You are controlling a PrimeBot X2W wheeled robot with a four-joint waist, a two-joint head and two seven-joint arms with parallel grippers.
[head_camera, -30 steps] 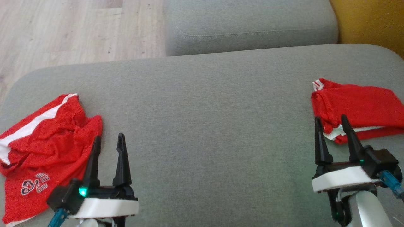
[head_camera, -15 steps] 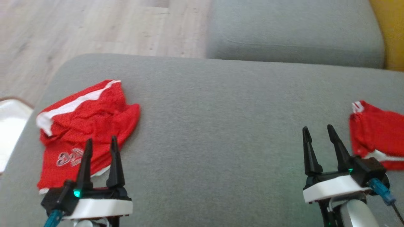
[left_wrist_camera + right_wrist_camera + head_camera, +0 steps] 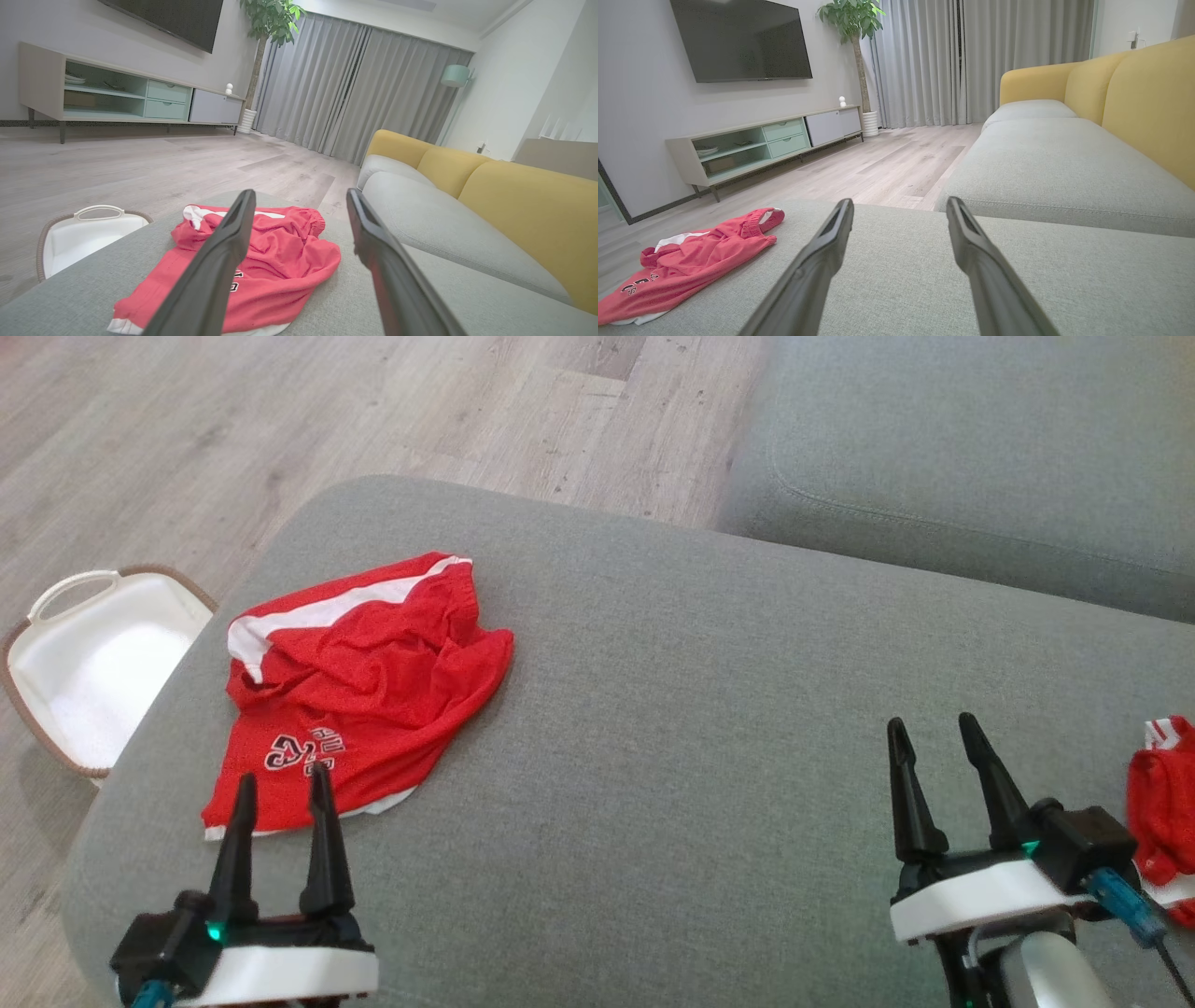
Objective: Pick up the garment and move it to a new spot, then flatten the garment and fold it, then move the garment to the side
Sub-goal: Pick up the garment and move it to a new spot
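The red garment (image 3: 359, 686) lies in a crumpled heap on the grey cushion (image 3: 709, 709), near its left edge and just in front of the left gripper (image 3: 283, 775). The left gripper and the right gripper (image 3: 932, 721) are both wide open and hold nothing. The heap is bunched up, so the fingers may pinch only the top layer, and the rest may drag or slip free. If the fingers go too low, they may grab the cushion too. A push to the left may knock the garment off the edge, toward the white basket (image 3: 103, 663) on the floor. Another red cloth (image 3: 1162, 793) lies beside the right gripper, and that arm may grab it by mistake.
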